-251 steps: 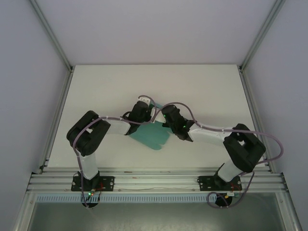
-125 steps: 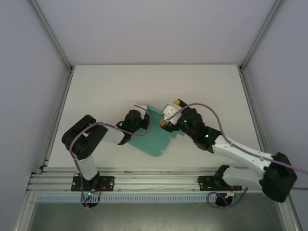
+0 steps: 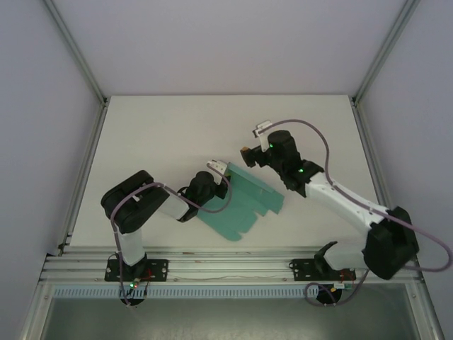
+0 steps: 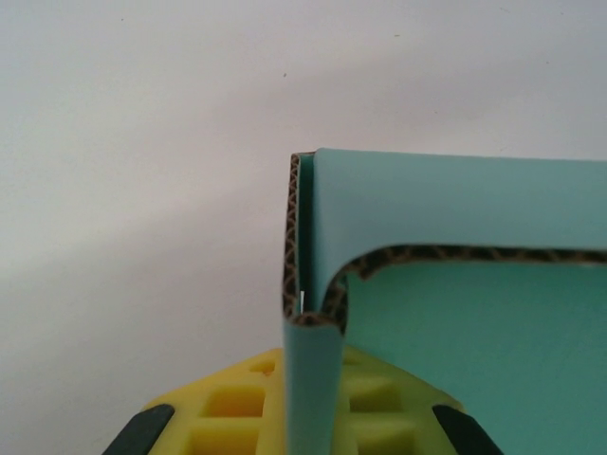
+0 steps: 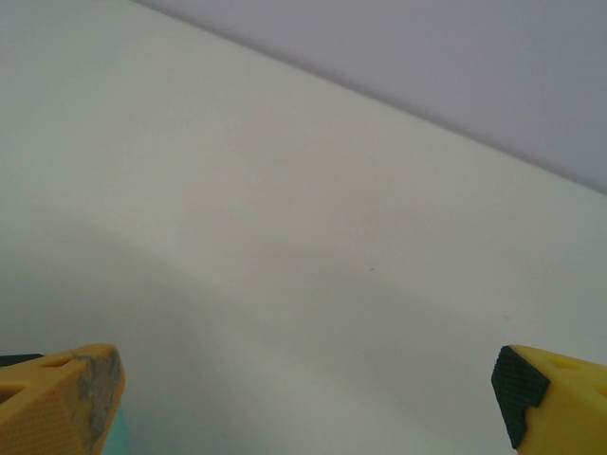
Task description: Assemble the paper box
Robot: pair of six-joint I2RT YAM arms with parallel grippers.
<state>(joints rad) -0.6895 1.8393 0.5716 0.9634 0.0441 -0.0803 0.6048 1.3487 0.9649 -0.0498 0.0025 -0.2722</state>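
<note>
The paper box [image 3: 244, 204] is clamped by a folded edge in the left jaws; the right jaws are spread wide nearby.

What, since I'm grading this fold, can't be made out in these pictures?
- Top view: held edge of the paper box, hidden under the left gripper.
- Left wrist view: paper box runs off right and bottom edges; card covers the grip.
- Right wrist view: right gripper cut off by the bottom edge.
</note>
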